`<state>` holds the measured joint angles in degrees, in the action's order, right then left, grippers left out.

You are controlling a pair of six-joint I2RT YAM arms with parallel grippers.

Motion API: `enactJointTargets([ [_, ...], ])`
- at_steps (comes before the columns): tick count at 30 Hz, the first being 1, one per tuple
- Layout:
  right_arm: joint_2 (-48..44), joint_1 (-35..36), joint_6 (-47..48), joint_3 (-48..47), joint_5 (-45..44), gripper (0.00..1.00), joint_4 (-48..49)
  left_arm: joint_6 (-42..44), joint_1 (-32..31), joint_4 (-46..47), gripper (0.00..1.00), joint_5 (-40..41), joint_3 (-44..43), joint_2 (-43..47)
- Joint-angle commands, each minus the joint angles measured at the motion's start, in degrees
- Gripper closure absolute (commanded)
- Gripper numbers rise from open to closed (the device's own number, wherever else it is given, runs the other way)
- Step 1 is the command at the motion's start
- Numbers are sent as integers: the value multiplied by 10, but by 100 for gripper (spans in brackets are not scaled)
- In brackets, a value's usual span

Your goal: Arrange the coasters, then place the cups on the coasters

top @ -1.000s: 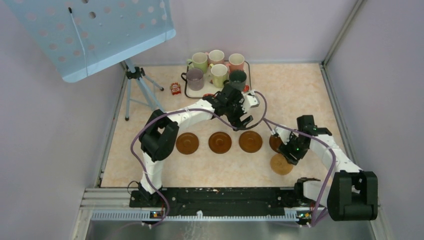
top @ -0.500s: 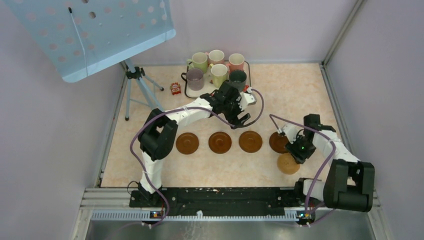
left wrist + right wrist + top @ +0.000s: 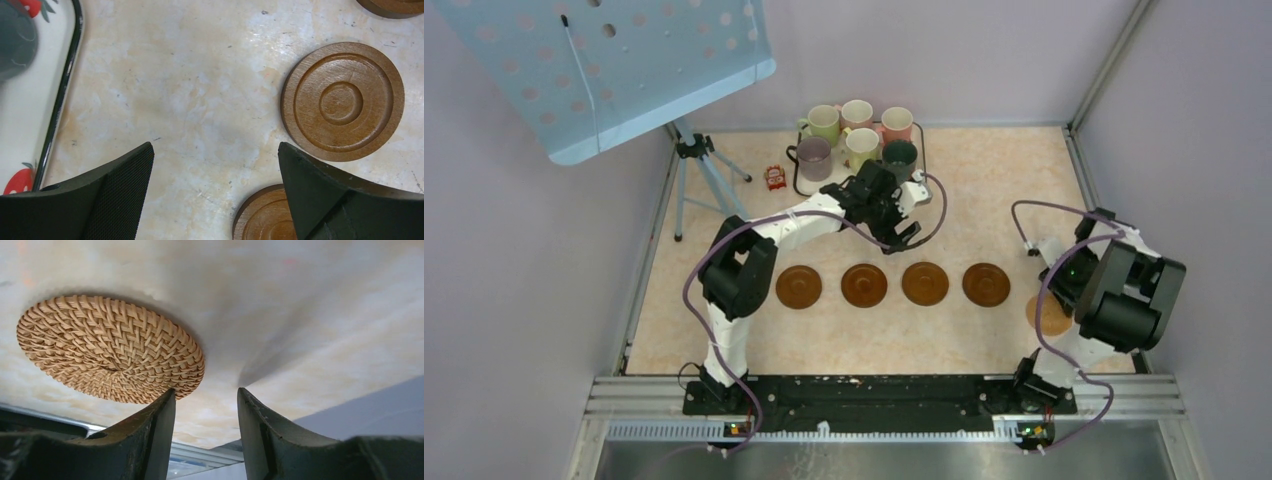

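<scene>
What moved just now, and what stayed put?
The right pincer swung rightward, and the light tan woven round coaster went right with it, uncovering the fourth round brown wooden coaster. The left pincer edged toward the white strawberry-print tray. The brown coasters and six mugs stayed put.

A blue perforated board (image 3: 624, 60) on a tripod (image 3: 704, 175) stands near a small red item (image 3: 774, 177).

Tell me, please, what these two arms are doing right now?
Coasters are being laid out. Four brown coasters lie in a row. The right gripper, jaws parted and empty, sits at the edge of a woven tan coaster to the row's right. The left gripper hangs open over the table between the row and the tray. All six cups stand on the tray, none on a coaster.
</scene>
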<state>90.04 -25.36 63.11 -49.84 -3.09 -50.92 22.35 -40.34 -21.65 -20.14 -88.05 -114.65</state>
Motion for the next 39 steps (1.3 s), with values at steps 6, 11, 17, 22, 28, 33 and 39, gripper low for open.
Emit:
enactJointTargets([
  [6, 132, -9, -52, -149, 28, 53, 76, -32, 35, -5, 1, -17, -43, 11],
  [11, 152, 1, -67, -179, 60, 54, 73, -29, 44, -10, 1, -18, -45, 13],
  [17, 156, 13, -64, -182, 63, 54, 66, -31, 49, -10, 1, -20, -45, 15],
  [22, 154, 20, -66, -200, 73, 54, 45, -34, 50, -8, 1, -21, -45, 17],
  [28, 143, 20, -89, -279, 132, 51, -31, -63, 74, -16, 1, -36, -57, 14],
  [33, 144, 26, -110, -378, 191, 45, -100, -29, 94, -36, 1, -26, -69, 18],
  [39, 150, 89, -214, -433, 243, 38, -70, 32, 147, -72, 1, -21, -103, -1],
])
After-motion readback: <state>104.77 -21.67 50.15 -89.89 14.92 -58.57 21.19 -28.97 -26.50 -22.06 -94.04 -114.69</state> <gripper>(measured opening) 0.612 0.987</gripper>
